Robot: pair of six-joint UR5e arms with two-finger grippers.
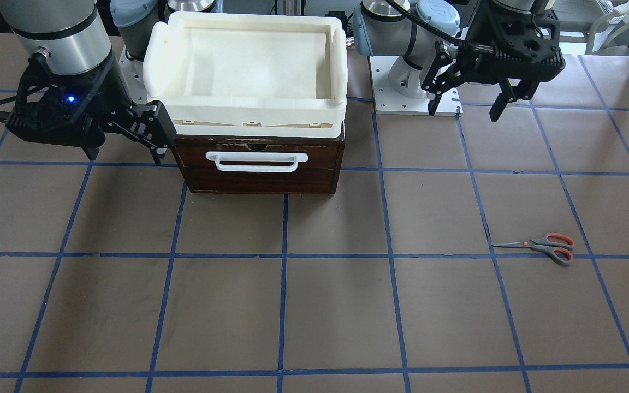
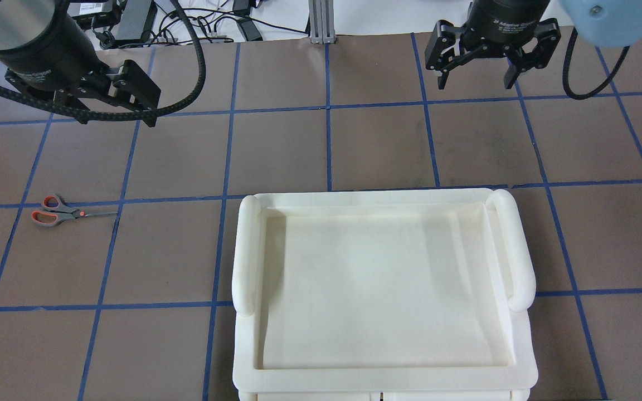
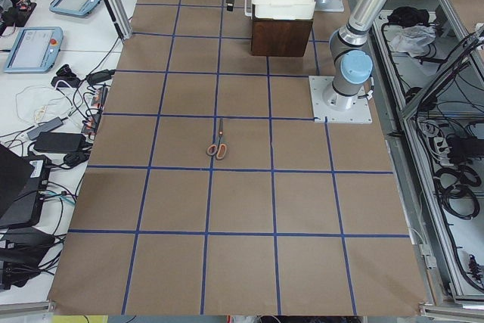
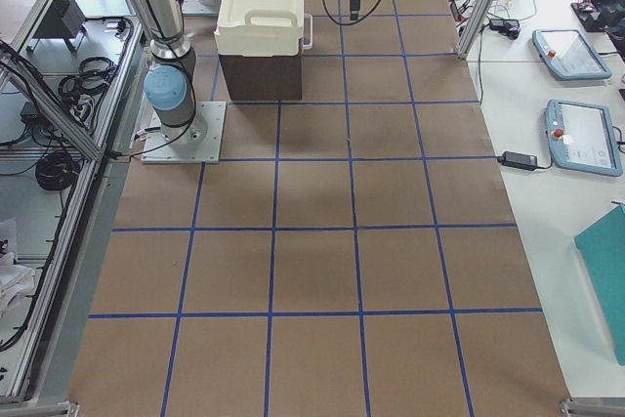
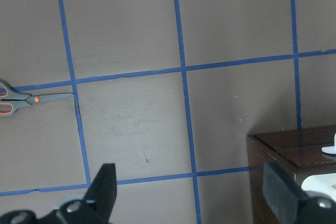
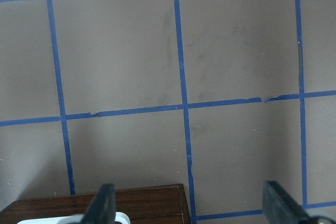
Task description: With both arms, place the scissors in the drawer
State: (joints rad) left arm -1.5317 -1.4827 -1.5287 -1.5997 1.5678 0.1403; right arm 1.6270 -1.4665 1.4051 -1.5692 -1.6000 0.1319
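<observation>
- The scissors (image 1: 538,248) were seen lying flat and closed on the table (image 1: 314,305), on the robot's left side and well apart from the drawer (image 1: 260,180). Because they were thin and low, they could be pushed along or missed, or fingertips could be scraped on the table, if the descent were misjudged.
- If only one loop were pinched, the blades could be expected to swing open, or the scissors to twist in the grip.
- The drawer was shut, and its white handle (image 1: 257,162) was set just under the overhanging tray (image 1: 249,109). A pull made too high could be caught on the tray. The whole box could also be dragged forward instead of being opened, since nothing was seen bracing it.
- The left end effector (image 1: 464,106) was held above the table near its arm's base. Its fingers were pointed down and spread apart with nothing between them, well apart from the scissors.
- The right end effector (image 1: 126,150) was held near the drawer's front corner without touching it. It was likewise released and empty, with its fingers pointed downward.
</observation>
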